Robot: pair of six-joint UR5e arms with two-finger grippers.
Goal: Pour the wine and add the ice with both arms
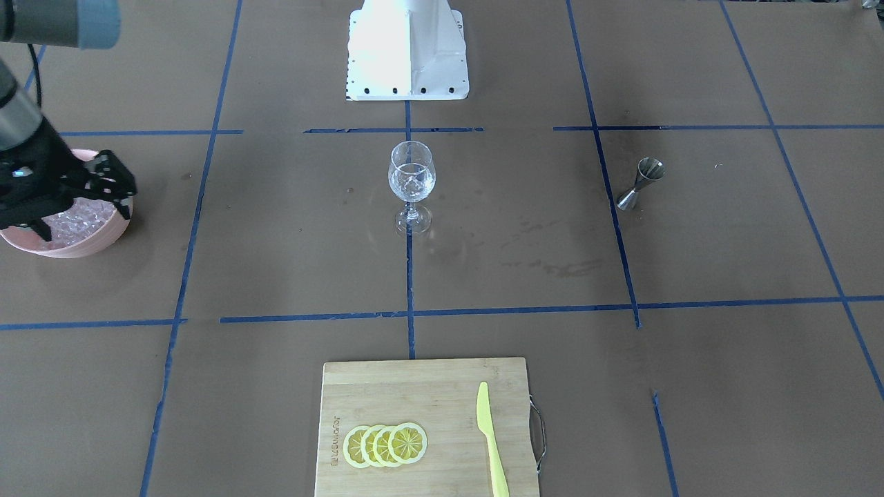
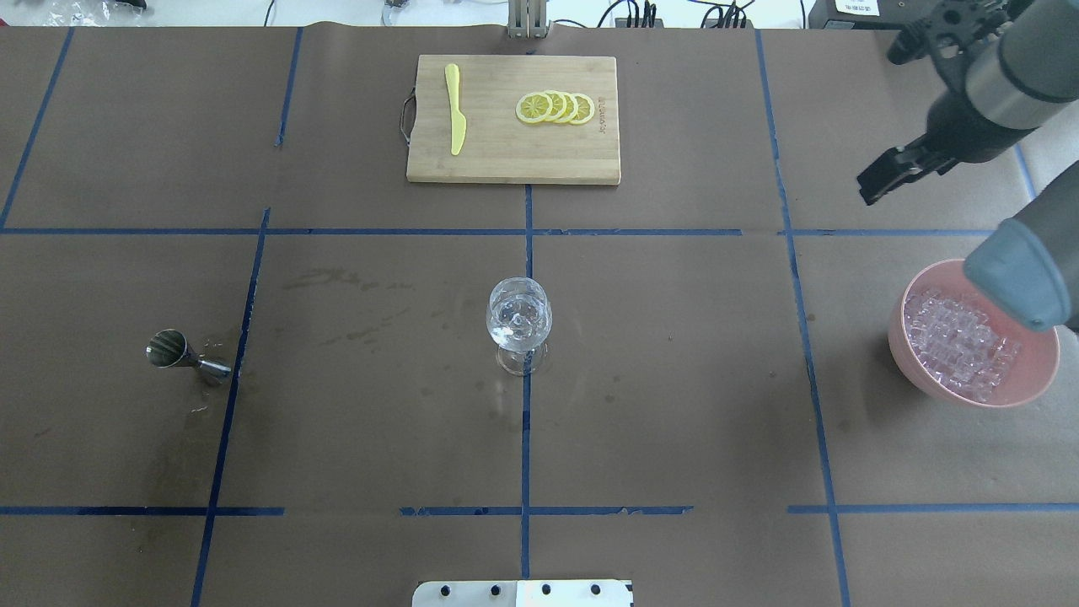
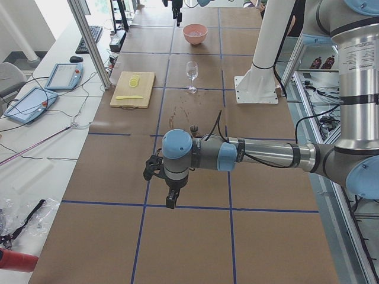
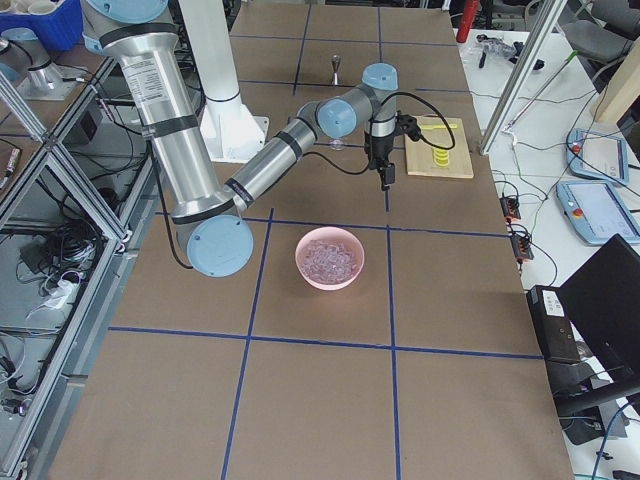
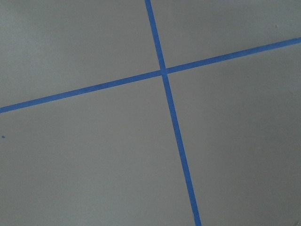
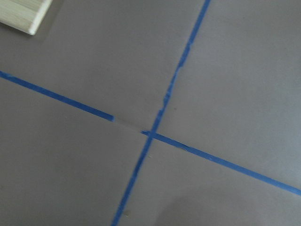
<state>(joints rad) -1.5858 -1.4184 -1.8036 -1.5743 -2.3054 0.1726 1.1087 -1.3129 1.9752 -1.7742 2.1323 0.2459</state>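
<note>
The pouring looks dealt with or set aside. No bottle is in sight, and the jigger (image 2: 181,354) stands alone at 9 o'clock from the wine glass (image 2: 519,320). The glass holds something clear, but I cannot tell whether that is liquid, ice or both.

I'd judge the step in hand to be the ice, and that it belongs to the right arm. The ice (image 2: 957,341) lies heaped in the pink bowl (image 2: 919,371), which sits on the tabletop at 3 o'clock from the glass and well apart from it.

The right gripper (image 4: 386,172) hangs high and points down, not over the bowl but beside it. In the overhead view the bowl lies at about 5 o'clock from the gripper, and its wrist camera shows only bare tabletop, tape lines and a corner of the cutting board (image 2: 514,160). From the front its fingers look spread apart with nothing between them.

The next move calls for shifting over the heap, coming down and pinching one slippery cube. It then has to be carried toward 9 o'clock to the glass rim.

The left gripper (image 3: 172,198) hangs over bare tabletop well beyond the jigger. I cannot tell whether it is apart or together.
</note>
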